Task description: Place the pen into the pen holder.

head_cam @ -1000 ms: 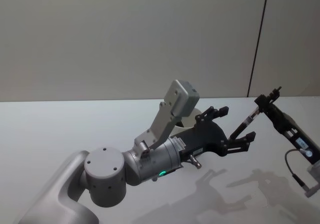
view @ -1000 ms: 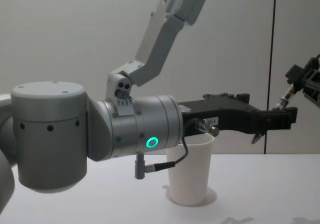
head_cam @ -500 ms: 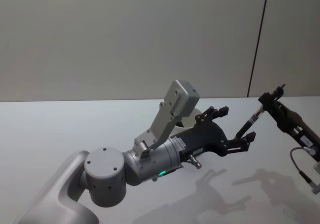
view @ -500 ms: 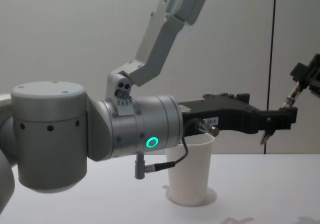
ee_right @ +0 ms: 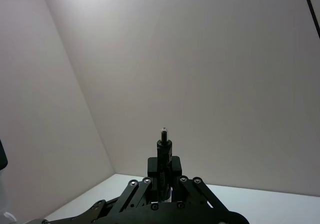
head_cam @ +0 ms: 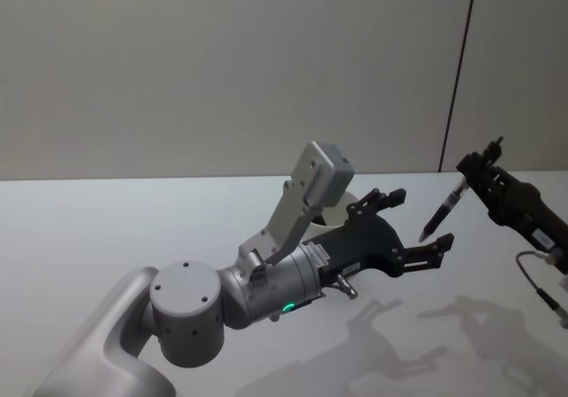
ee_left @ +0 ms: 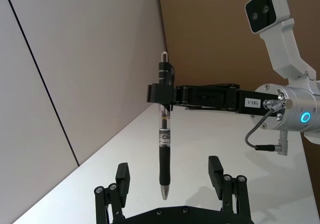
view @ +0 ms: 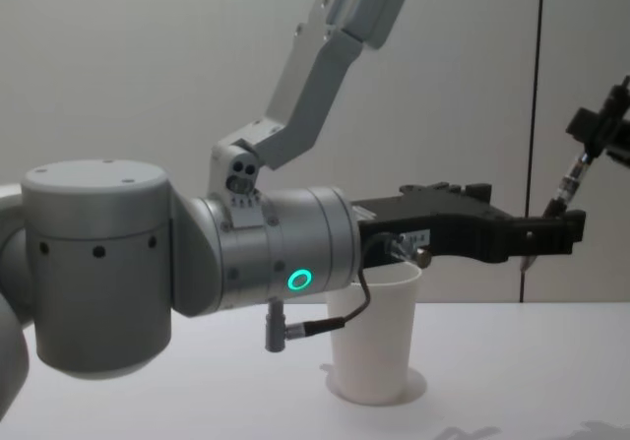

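Left arm (view: 256, 263) nearest, lying across the front, wrist right above the cup (view: 374, 351). Cup upright on the table (view: 492, 381), at 9 o'clock of the pen in the head view.

Left gripper (head_cam: 424, 218) reaches out past the cup, wide open, holding nothing. Left wrist view: the pen (ee_left: 164, 156) hangs tip-down in the gap, clear of both fingers.

Right gripper (head_cam: 475, 164) at 1 o'clock of the left's tips, clamped on the pen's upper barrel, clicker end sticking out above. Pen leans a little, tip toward the left gripper.

Judgement: reads as a hand-over, right to left.
- Left should close on the black lower grip, below the right's hold and with bare barrel left between them.
- Close square to the barrel; a skewed pinch would likely kick the tip sideways.
- Right lets go only once the left's grip is firm.
- Left then has to draw back so the tip is over the cup's mouth before release. The cup is light, and a knock to the rim could tip it.

Hard to make out:
- Cup mouth hidden under the left wrist; head view gives a mere sliver of rim.
- Chest view: pen tip passes behind a left finger.
- Cannot tell whether the tip is level with the finger pads in depth.
- Right arm cut off at the edge.
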`<state>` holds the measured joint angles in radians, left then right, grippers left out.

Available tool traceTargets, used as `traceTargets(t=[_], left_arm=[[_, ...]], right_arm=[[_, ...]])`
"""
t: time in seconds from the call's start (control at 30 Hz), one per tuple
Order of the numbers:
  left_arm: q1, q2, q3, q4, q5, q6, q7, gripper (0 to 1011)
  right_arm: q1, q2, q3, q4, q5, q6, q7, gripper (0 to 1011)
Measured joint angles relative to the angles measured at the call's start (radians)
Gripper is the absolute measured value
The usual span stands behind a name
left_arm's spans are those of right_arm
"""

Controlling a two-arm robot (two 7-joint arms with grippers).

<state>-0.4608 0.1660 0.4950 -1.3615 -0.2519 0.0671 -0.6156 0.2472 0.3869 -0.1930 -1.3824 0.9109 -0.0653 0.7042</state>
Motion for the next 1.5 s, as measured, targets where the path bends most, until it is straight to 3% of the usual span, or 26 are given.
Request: traceTargets(t=[0.3,0.73,1.5], left_arm=[[0.000,0.000,0.000,0.000,0.000,0.000,0.000,1003],[0.000,0.000,0.000,0.000,0.000,0.000,0.000,1003],[0.000,0.000,0.000,0.000,0.000,0.000,0.000,1003]], right_arm=[[0.033,-0.008,-0.013,-0.007,-0.107,-0.009,-0.024,143],[0.081,-0.026,-0.031,0.010,-0.207,-0.016,-0.044,143],[0.137,-0.030,-0.027,0.064,-0.246,-0.037,-0.018,143]])
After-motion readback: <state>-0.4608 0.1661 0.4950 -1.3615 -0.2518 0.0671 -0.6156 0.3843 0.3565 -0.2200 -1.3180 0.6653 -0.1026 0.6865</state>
